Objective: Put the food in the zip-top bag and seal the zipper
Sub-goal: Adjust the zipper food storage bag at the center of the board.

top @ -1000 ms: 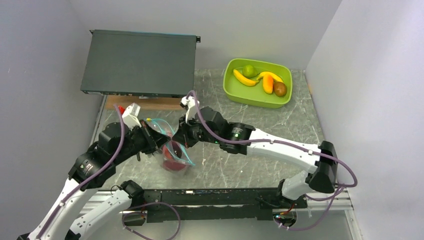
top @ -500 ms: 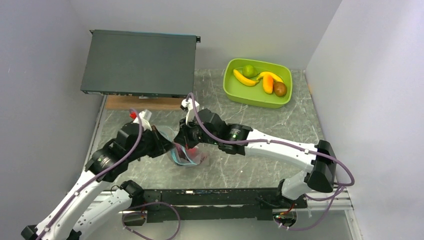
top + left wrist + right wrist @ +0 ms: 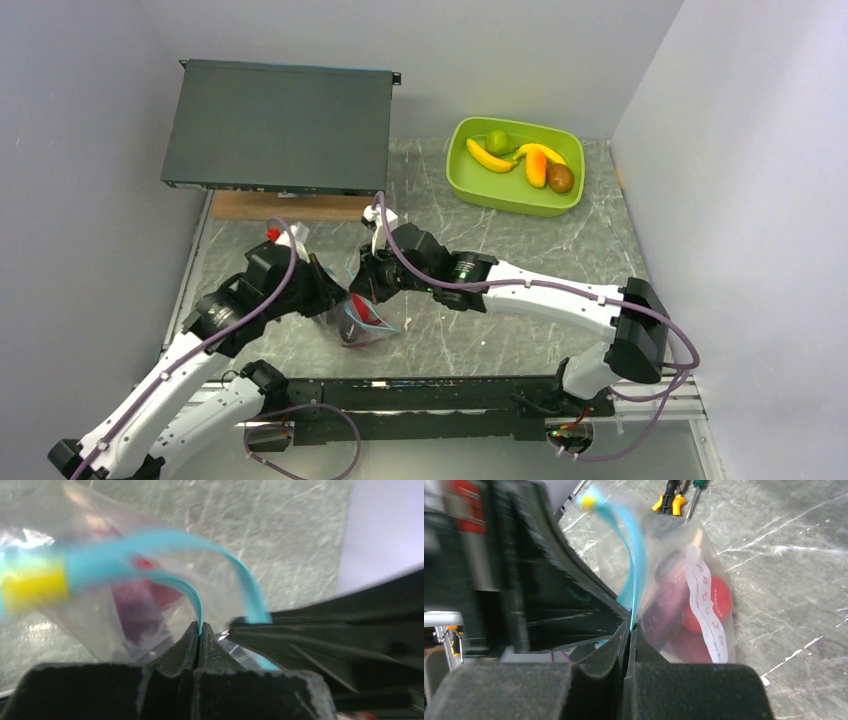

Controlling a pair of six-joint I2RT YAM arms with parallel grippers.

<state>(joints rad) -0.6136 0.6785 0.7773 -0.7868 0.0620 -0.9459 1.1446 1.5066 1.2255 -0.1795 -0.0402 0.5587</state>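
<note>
Left gripper [image 3: 200,630] and right gripper [image 3: 630,630] pinch the crinkly clear bag [image 3: 360,322] by its unsealed teal zipper strip [image 3: 250,587]; red apple [image 3: 720,600] and purple eggplant [image 3: 669,605] are inside, other toy foods [image 3: 536,168] sit in the lime-green tub [image 3: 470,185] at one o'clock.

Grey marbled tabletop [image 3: 560,235] fills the middle, pale veins running across it, evenly lit, only soft shadows. Pale lilac-grey walls box it in: back wall [image 3: 450,40], left wall [image 3: 70,180], right wall [image 3: 740,180]. Back left, a dark flat metal case [image 3: 275,125], with a wooden board [image 3: 290,206] showing under its front edge. Along the near edge, a black rail [image 3: 440,395].
</note>
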